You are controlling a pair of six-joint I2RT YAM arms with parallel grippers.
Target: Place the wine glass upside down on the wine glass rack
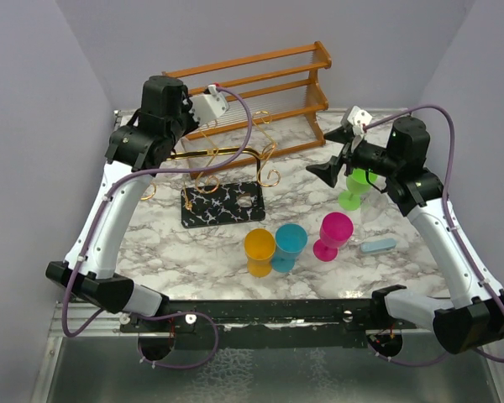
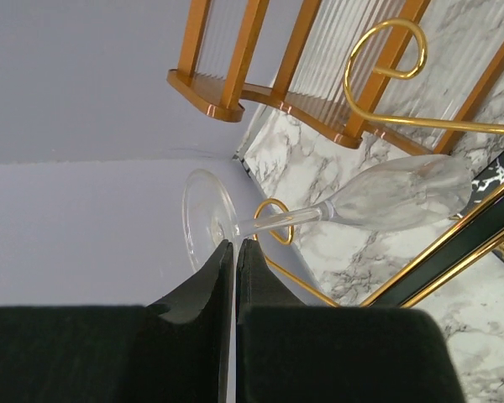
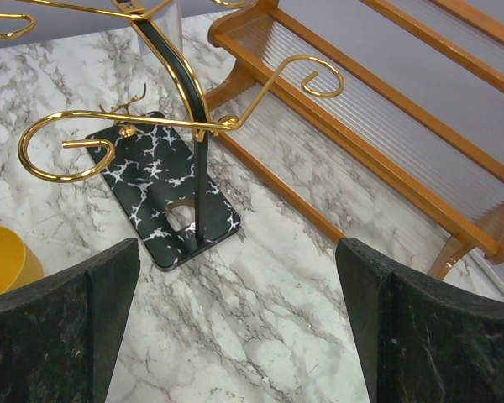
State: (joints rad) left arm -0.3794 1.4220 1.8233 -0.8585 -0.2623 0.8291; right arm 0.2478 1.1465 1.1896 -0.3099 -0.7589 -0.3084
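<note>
Clear glass, the wine glass lies tilted just ahead of my left gripper, whose fingers are pressed together on the rim of its foot. The stem passes in front of a gold curl of the wine glass rack. I judge the hanging step still to come: next I need to bring the stem into a curl, lower the glass and release gently. The wooden shelf crowds beyond and a wall stands close to my left, so straight back looks freest.
</note>
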